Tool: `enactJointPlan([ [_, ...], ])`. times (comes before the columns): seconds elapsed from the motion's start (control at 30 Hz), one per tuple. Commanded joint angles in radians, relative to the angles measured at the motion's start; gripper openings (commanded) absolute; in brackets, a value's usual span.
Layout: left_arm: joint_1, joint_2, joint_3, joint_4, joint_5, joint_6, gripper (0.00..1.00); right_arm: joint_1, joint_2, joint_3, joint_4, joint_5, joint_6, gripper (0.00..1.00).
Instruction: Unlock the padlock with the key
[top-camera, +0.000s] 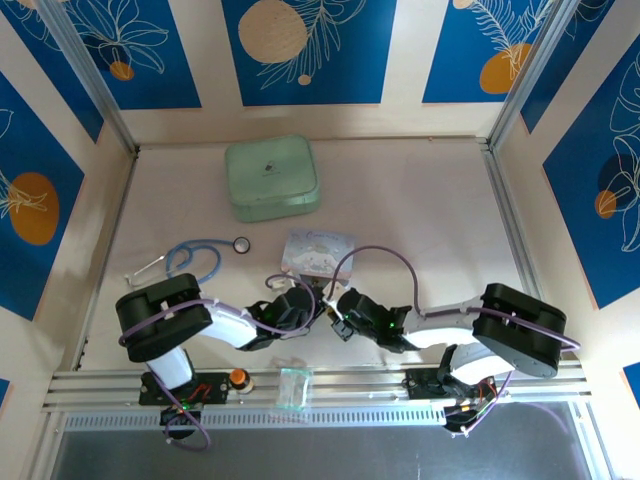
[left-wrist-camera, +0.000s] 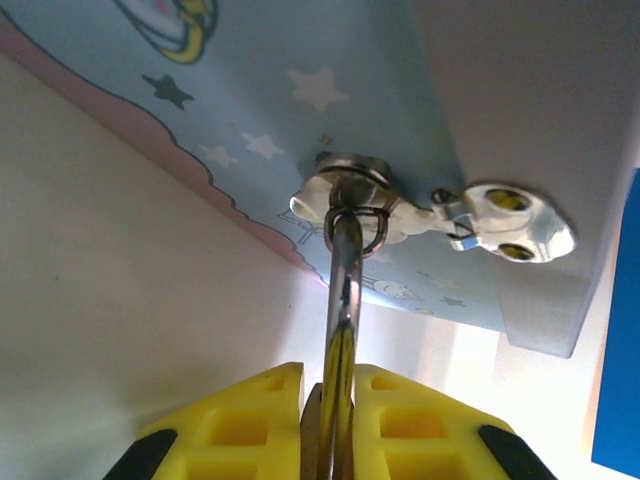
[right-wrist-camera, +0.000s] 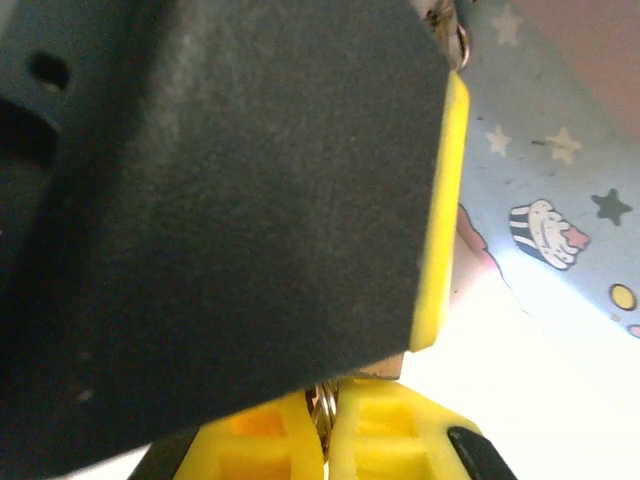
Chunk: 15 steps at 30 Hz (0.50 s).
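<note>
Left wrist: left gripper (left-wrist-camera: 328, 385) clamps the padlock (left-wrist-camera: 313, 425) on the hasp of the cartoon-print box, right gripper (right-wrist-camera: 326, 408) pinches what looks like the key (right-wrist-camera: 323, 393), and I judge the shackle (left-wrist-camera: 345, 290) unsprung, so the turn remains.
</note>
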Motion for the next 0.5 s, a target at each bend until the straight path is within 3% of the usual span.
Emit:
enactJointPlan([
  [0.0, -0.016, 0.010, -0.010, 0.012, 0.108, -0.020, 0.00, 0.025, 0.049, 0.073, 0.057, 0.053, -0.058, 0.00],
  [0.13, -0.016, 0.013, -0.011, 0.014, 0.114, -0.024, 0.00, -0.018, 0.032, 0.051, 0.099, -0.062, 0.033, 0.00],
  [0.27, -0.016, 0.026, -0.020, 0.043, 0.120, -0.032, 0.00, -0.145, -0.028, -0.037, 0.259, -0.320, 0.158, 0.00],
  [0.37, -0.016, 0.036, -0.023, 0.058, 0.122, -0.031, 0.00, -0.160, -0.057, -0.019, 0.171, -0.296, 0.131, 0.00],
  [0.47, -0.016, 0.043, -0.019, 0.071, 0.135, -0.023, 0.00, -0.239, -0.068, -0.028, 0.174, -0.495, 0.141, 0.00],
])
